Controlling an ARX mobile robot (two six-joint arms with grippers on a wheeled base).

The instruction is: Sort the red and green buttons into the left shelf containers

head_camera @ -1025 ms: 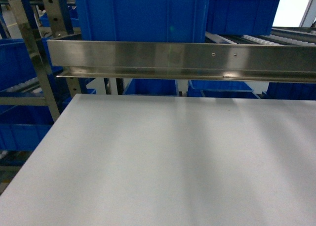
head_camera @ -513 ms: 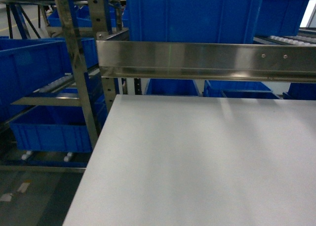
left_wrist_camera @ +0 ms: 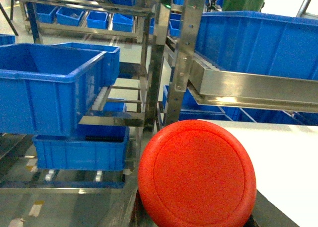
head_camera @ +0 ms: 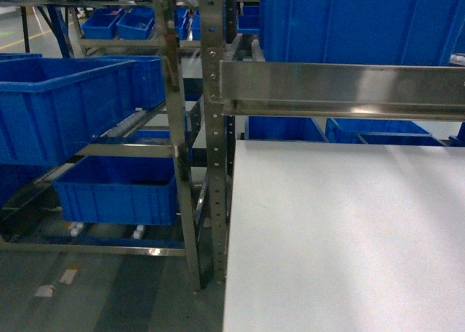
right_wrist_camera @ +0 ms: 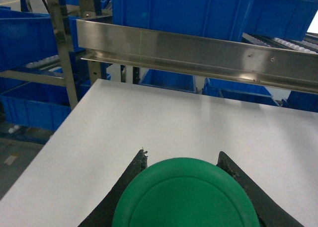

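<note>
- right gripper [right_wrist_camera: 185, 197] has its 2 dark jaws clamped on either side of a smooth round green button [right_wrist_camera: 186, 199], held over the white tabletop [right_wrist_camera: 164, 122]
- left gripper: a domed red button [left_wrist_camera: 198, 180] fills the lower middle of its wrist view, dark jaws visible on either side, gripping it
- head view: matte table on the right, shiny steel shelf [head_camera: 212, 128] with perforated posts on the left
- deep blue plastic containers [head_camera: 54, 103] sit on its rails, thick rims, smooth walls

Smooth, slightly glossy bright-blue plastic bins [head_camera: 54, 107] sit on a shiny, mirror-like stainless-steel rack [head_camera: 213, 143] beside a matt white flat tabletop [head_camera: 349, 237], while the red [left_wrist_camera: 197, 179] and green [right_wrist_camera: 186, 196] round caps look like smooth satin plastic.
</note>
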